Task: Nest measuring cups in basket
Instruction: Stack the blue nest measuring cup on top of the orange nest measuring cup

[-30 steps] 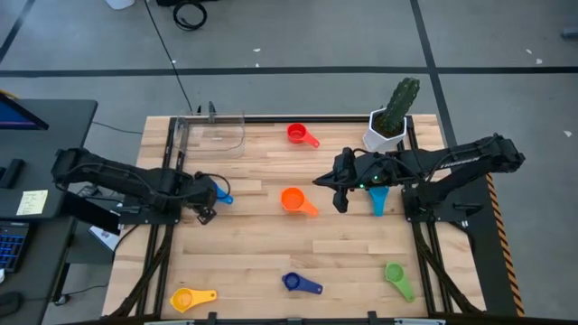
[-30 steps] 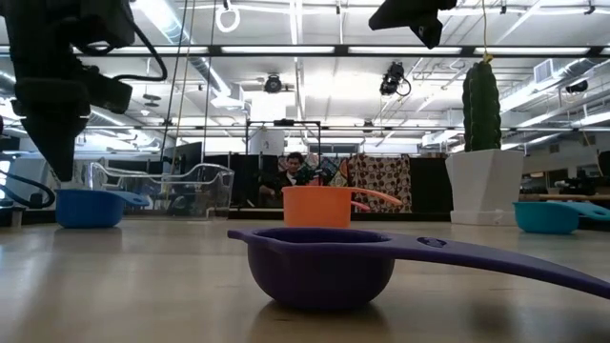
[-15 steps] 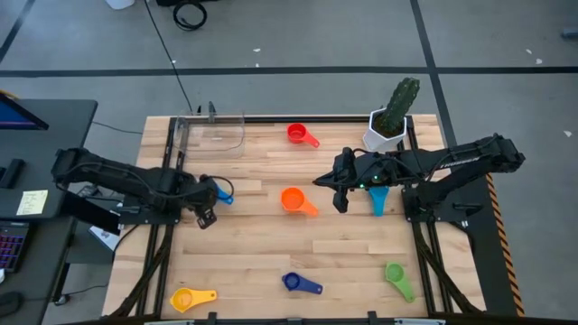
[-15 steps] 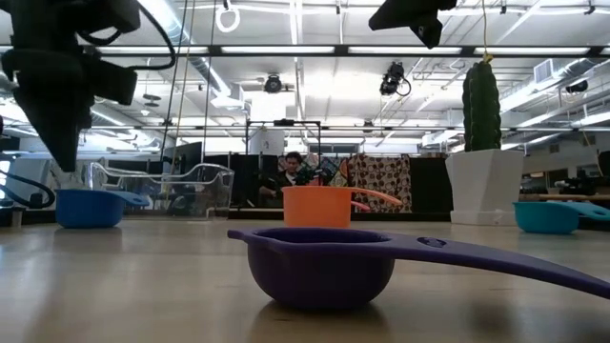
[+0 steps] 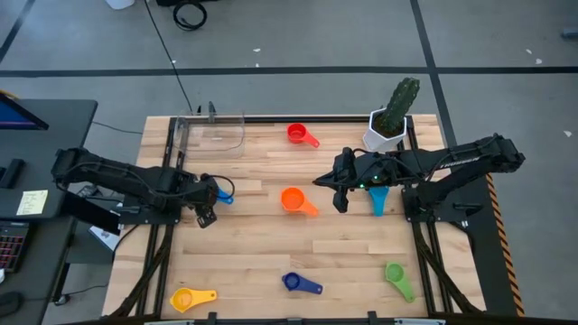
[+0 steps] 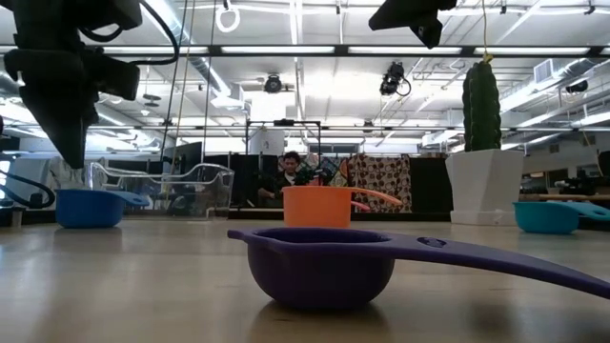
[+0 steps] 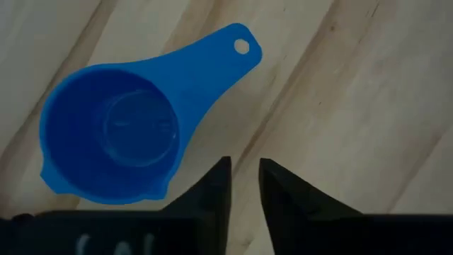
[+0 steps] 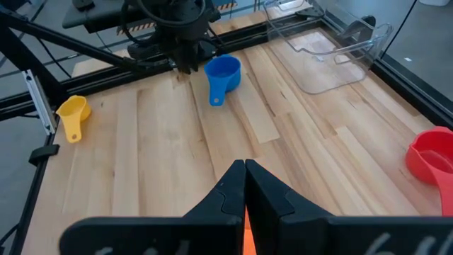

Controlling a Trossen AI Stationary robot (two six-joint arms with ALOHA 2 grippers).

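A blue measuring cup (image 7: 113, 134) lies upright on its base on the wooden table, at the left, its handle (image 7: 219, 60) pointing away from the bowl. My left gripper (image 7: 244, 177) points down beside that handle, over bare wood. Its fingers stand a narrow gap apart with nothing between them. My right gripper (image 5: 341, 200) hangs shut above the table, between the orange cup (image 5: 292, 199) and the light blue cup (image 5: 377, 197). The clear basket (image 5: 215, 131) stands at the far left corner. Red (image 5: 298, 134), green (image 5: 396, 273), dark blue (image 5: 292, 283) and yellow (image 5: 184, 299) cups lie scattered.
A white pot with a green cactus (image 5: 388, 131) stands at the far right, close behind the right arm. A desk with a keyboard and a monitor (image 5: 18, 171) sits left of the table. A person (image 6: 286, 176) sits in the room beyond the far edge.
My left gripper has rolled a little about its own axis and its fingertips have come up slightly above the table. The blue cup stays where it was. My right arm has kept still.
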